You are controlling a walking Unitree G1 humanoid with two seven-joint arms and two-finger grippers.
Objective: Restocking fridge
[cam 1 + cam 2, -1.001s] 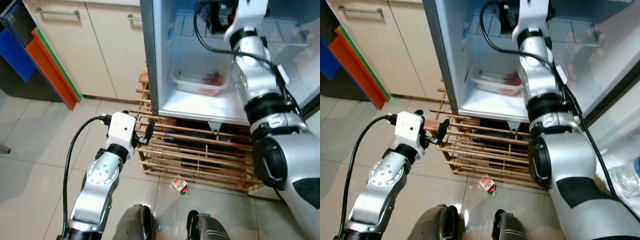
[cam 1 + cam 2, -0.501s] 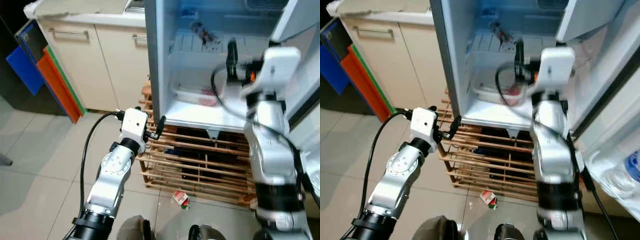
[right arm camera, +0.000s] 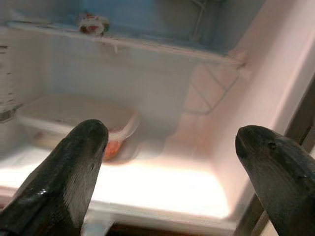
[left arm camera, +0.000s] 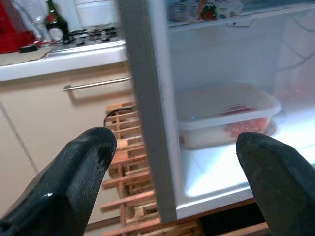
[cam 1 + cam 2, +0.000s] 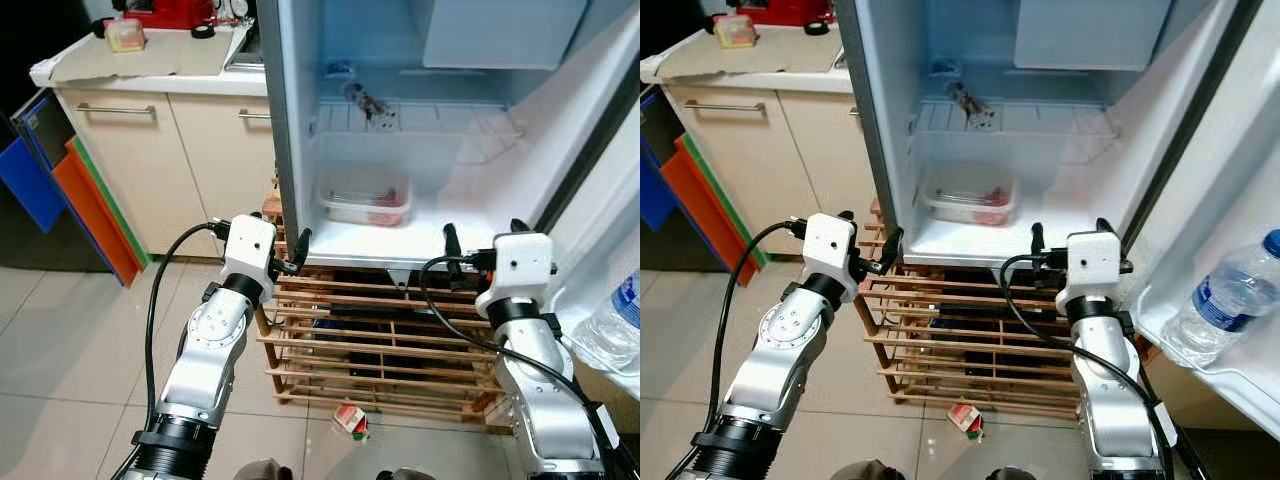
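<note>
The fridge (image 5: 290, 120) stands open on a wooden slat rack (image 5: 380, 340). A clear lidded container (image 5: 365, 195) with red food rests on the fridge floor, and a small item (image 5: 362, 100) lies on the wire shelf above. A water bottle (image 5: 1225, 300) sits in the door shelf at the right. My left gripper (image 5: 285, 255) is open, level with the fridge's lower left edge. My right gripper (image 5: 483, 240) is open just in front of the fridge's bottom lip, right of centre. Nothing is between either pair of fingers; the container (image 4: 226, 113) lies beyond them.
Beige cabinets (image 5: 150, 150) with bar handles stand left of the fridge, under a counter with a red appliance (image 5: 165, 10). Blue and orange boards (image 5: 60, 190) lean at far left. A small carton (image 5: 350, 418) lies on the tiled floor before the rack.
My right arm has drawn out of the fridge interior and come down in front of its bottom lip. The head view has risen and pulled back. The left gripper stays by the fridge's left edge.
</note>
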